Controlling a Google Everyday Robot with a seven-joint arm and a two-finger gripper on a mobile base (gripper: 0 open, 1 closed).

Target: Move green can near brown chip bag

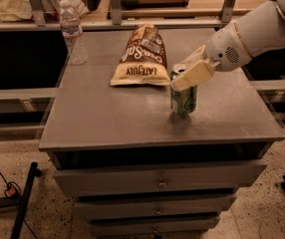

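Observation:
The green can is held upright just above the grey table, right of centre, with its silver top showing. My gripper comes in from the right on a white arm and is shut on the can's upper part, one tan finger across its near side. The brown chip bag lies flat behind and to the left of the can, its tan "LATE JULY" end facing me. A small gap separates the can from the bag's near right corner.
A clear plastic water bottle stands at the table's back left corner. The table has drawers below its front edge. A shelf rail with metal posts runs behind the table.

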